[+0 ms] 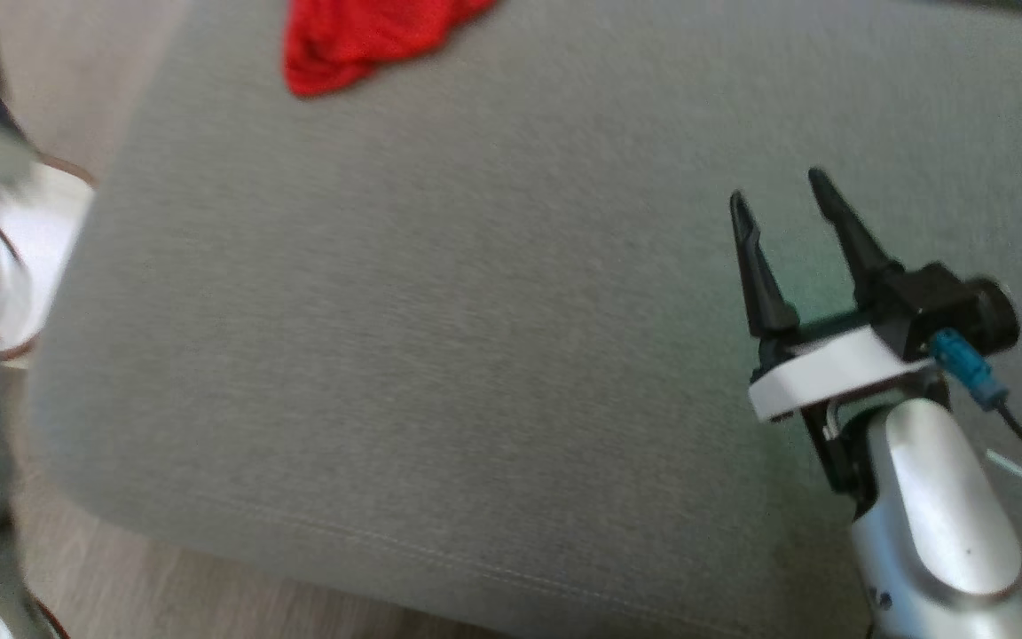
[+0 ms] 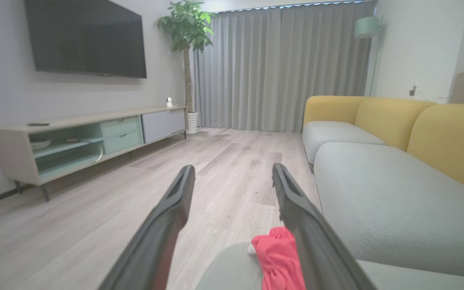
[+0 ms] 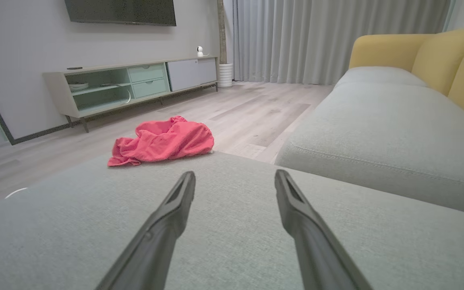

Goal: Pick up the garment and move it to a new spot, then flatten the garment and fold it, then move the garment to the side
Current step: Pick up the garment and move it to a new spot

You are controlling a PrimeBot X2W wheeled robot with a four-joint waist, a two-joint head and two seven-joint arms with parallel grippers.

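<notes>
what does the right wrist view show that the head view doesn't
Right wrist view adds: the TV, console, curtains and yellow sofa back across the room. Head view adds: the right arm's silver forearm and blue plug, seen from above. Both share: the crumpled red garment at the far end of the grey cushion, and the open right hand, well apart from the garment.

The right end effector [image 1: 777, 188] has 2 long, tapered black fingers [image 1: 761, 284] on a black block above a white plate [image 1: 830, 368]. A blue connector [image 1: 968, 368] with a thin black cable [image 1: 1021, 435] plugs in beside it. The forearm [image 1: 937, 506] is glossy silver. The left end effector [image 2: 233, 169] is dark grey.
</notes>
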